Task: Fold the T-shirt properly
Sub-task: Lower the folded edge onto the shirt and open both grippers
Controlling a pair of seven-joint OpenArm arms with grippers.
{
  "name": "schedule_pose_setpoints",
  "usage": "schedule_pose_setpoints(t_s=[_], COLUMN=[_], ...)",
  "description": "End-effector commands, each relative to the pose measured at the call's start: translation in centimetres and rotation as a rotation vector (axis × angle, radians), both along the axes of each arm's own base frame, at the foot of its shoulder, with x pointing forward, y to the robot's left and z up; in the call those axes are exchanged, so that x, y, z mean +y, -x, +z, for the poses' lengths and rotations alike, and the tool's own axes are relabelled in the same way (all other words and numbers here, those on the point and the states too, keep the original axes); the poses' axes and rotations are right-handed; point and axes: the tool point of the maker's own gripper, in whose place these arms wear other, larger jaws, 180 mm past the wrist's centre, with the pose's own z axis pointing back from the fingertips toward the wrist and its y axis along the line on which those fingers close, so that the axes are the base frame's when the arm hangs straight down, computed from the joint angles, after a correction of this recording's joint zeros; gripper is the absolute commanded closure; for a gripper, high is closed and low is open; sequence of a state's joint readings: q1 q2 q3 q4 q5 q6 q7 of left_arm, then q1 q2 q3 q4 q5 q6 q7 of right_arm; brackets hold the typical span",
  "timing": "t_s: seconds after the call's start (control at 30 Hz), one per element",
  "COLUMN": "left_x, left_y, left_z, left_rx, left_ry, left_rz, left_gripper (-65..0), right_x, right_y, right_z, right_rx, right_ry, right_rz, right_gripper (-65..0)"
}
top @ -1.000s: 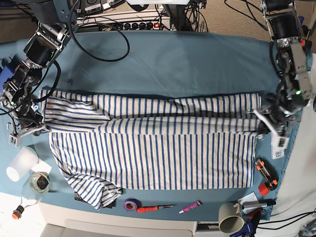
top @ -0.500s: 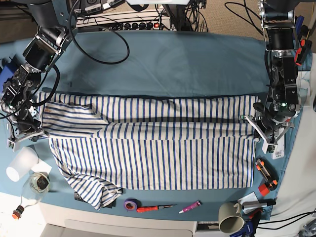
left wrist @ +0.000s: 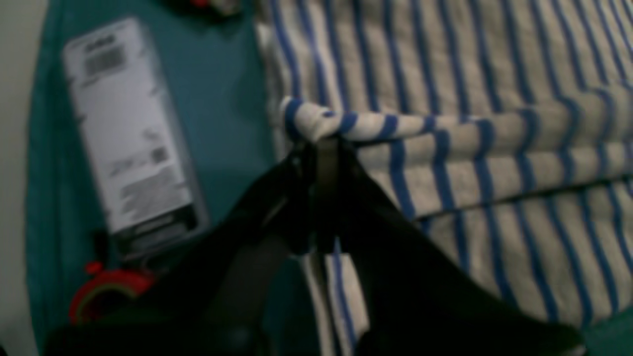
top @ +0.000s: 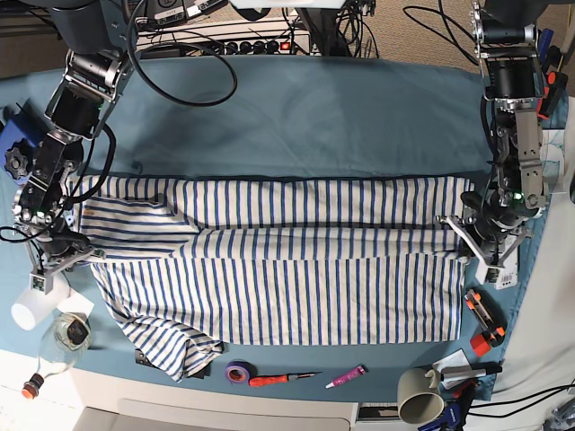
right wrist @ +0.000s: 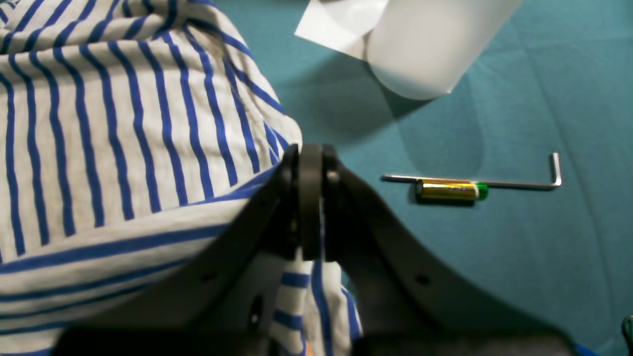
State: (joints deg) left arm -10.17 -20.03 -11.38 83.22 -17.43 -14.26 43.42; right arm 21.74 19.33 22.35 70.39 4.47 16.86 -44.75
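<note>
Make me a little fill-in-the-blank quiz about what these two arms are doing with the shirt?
1. Both pincers are shut on the striped ____.
2. In the right wrist view, a small battery lies against a bent metal ____.
3. The cloth under the T-shirt is coloured ____.
4. Near the table's front edge, a roll of purple tape lies beside a red ____.

Missing words: T-shirt; hex key; teal; screwdriver

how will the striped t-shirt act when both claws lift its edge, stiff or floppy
Probably floppy: the T-shirt bunches into a soft roll where the left claw pinches it. It likely sags between grips, since the fold drapes loosely beside the right claw. The crumpled lower sleeve suggests that it wrinkles easily and will probably drag.
</note>
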Motion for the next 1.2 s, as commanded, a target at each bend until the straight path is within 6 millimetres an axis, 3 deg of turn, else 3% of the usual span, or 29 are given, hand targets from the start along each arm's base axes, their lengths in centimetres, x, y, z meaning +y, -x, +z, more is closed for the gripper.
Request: schedule_pose_setpoints(t_s=[0.0,0.13,0.47,0.5,0.6,0.7,0.83,1.03,1.17], left_x=[0.6,0.6,0.6,0.6,0.6,0.7,1.0,0.3,0.6], left_y=[-1.2,-1.2,-1.3,-1.3,-1.5,-1.9,-2.2,-1.7,-0.6], left_z=[2.0,2.0,2.1,2.1,2.4,2.9,3.2,4.3,3.9], left_rx=[-0.066,-0.065,-0.068,-0.069,-0.075,-0.087,-0.052,0.066,0.109], left_ry=[-0.003,-0.004,-0.003,-0.003,-0.004,-0.004,-0.009,0.026,-0.001], left_rz=[0.004,0.008,0.006,0.007,0.008,0.008,0.031,0.032,0.046], left_gripper=[0.0,0.0,0.0,-1.2,-16.4,-25.4,-25.8,-25.8,-25.7], right_x=[-1.5,-2.2,-1.7,-1.6,-1.7,-2.4,-3.2,-1.8,-2.4], right_y=[-0.9,-0.7,-0.9,-1.0,-1.2,-1.3,-0.9,-0.8,0.5], right_z=[3.1,3.3,3.3,3.4,3.9,4.7,5.7,10.2,9.9], right_rx=[-0.083,-0.083,-0.075,-0.075,-0.081,-0.090,-0.053,-0.138,-0.096], right_ry=[0.045,0.073,0.086,0.088,0.096,0.107,0.029,-0.100,-0.112], right_rz=[-0.026,-0.053,-0.014,-0.001,0.015,0.005,-0.034,0.051,0.034], right_gripper=[0.0,0.0,-1.4,-5.3,-17.2,-19.9,-19.9,-19.9,-19.9])
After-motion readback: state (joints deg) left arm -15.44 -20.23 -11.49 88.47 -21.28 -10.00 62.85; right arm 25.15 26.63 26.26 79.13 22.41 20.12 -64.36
